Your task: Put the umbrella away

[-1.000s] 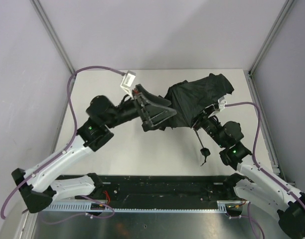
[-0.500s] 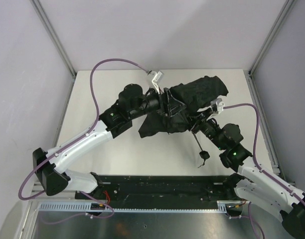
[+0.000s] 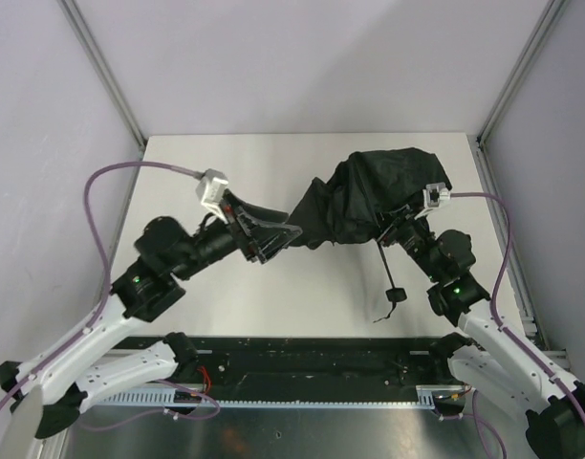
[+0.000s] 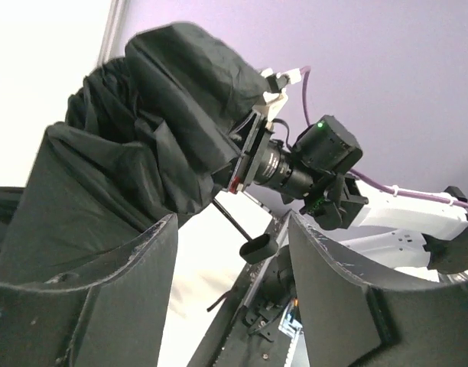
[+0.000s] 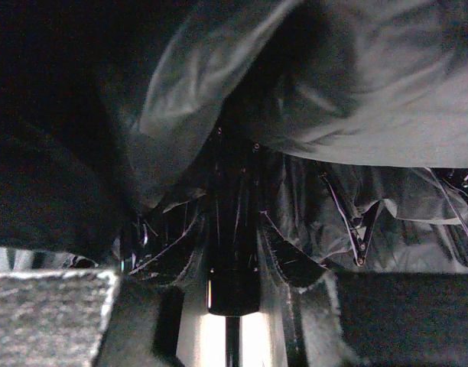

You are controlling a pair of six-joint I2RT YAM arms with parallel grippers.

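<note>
Grasping compact black fabric umbrella (image 3: 374,191) in right gripper (image 3: 393,228), likely as anchor. Poised with released left gripper (image 3: 278,241) beside canopy (image 3: 312,206) for gathering.

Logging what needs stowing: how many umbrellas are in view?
1. The umbrella is right of centre in the top view. Its fabric is bunched between the left claw and the right claw, and its knob handle points toward the near edge. No second one shows.

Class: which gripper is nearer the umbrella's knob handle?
Right. The right gripper holds the umbrella where the shaft meets the canopy; the left gripper is at the canopy's far edge.
</note>
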